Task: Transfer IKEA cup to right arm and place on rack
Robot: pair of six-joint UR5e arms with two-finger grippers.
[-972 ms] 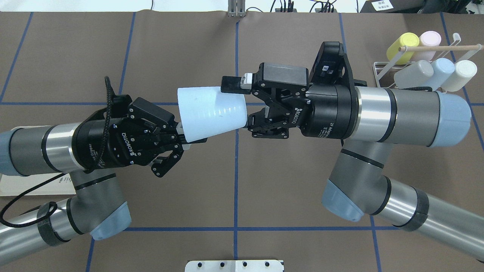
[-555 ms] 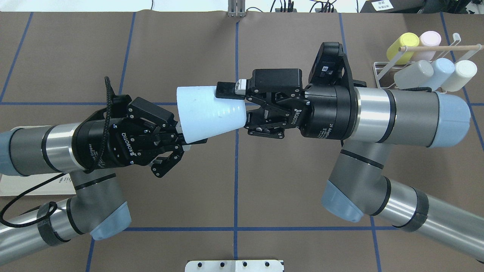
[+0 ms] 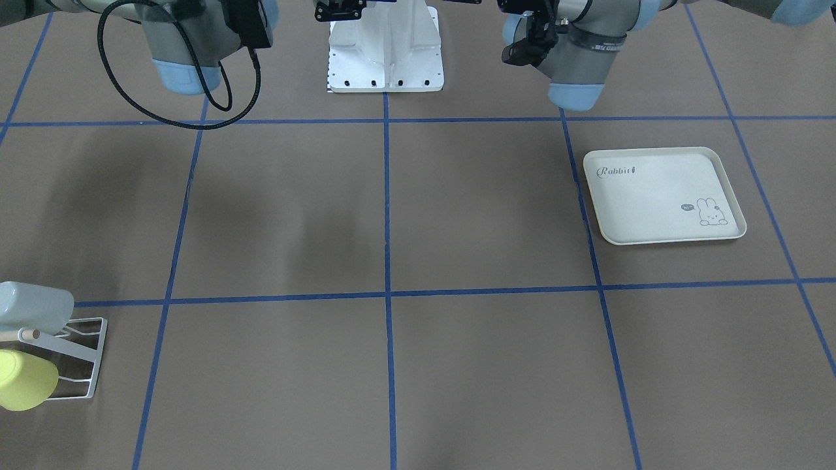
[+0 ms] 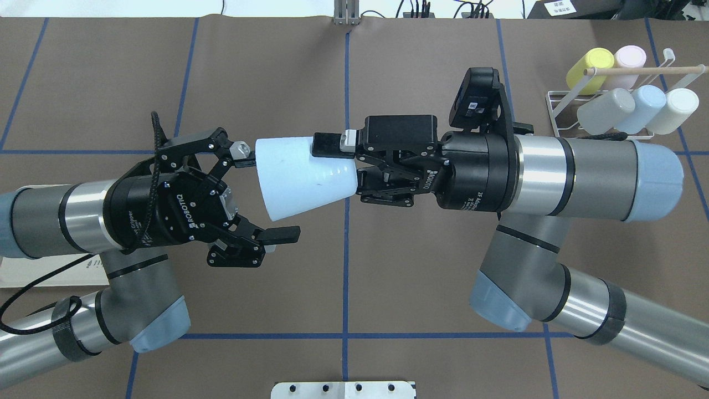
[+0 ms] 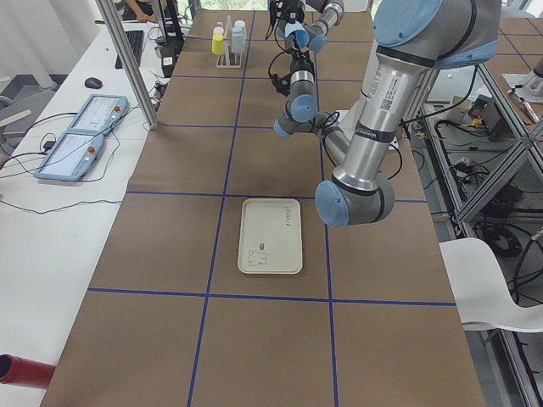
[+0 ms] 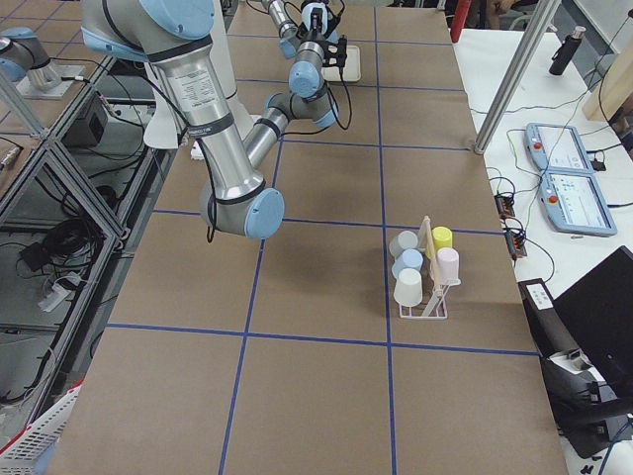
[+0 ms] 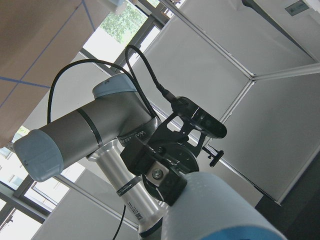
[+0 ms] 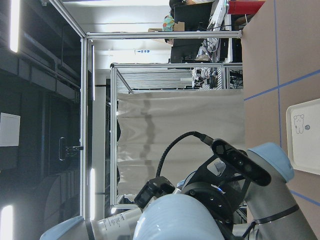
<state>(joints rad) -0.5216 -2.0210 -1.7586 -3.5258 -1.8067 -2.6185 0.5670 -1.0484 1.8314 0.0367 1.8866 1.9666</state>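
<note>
Position: I hold the IKEA cup [image 4: 302, 177] on its side in the air above the middle of the tabletop [image 4: 277, 72]. Its wide end points at my left jaws and its narrow end at my right jaws.

Right jaws: pressed onto the narrow end of the cup. In the overhead view one finger [image 4: 327, 145] lies flat along the cup's outer wall. The opposing finger is hidden by the cup body, so I take its contact to be likely rather than confirmed.

Left jaws: spread wide. The cup's wide end sits in the gap between them. One fingertip [image 4: 242, 148] is just beside the rim edge. The other [image 4: 281, 234] is off to the opposite side of the wall, with tabletop showing in between. Neither appears to touch the cup.

Rack [image 4: 554, 105]: it stands at the far corner of the tabletop on my right side, well apart from the cup. Its wooden dowel [image 4: 642, 70] lies across the top. It carries five cups: yellow [image 4: 590, 69], pink [image 4: 628, 58], grey [image 4: 606, 108], pale blue [image 4: 645, 100] and cream [image 4: 678, 108].

Tray [image 3: 659, 196]: the cream rabbit-print tray lies flat on the tabletop on my left side.
</note>
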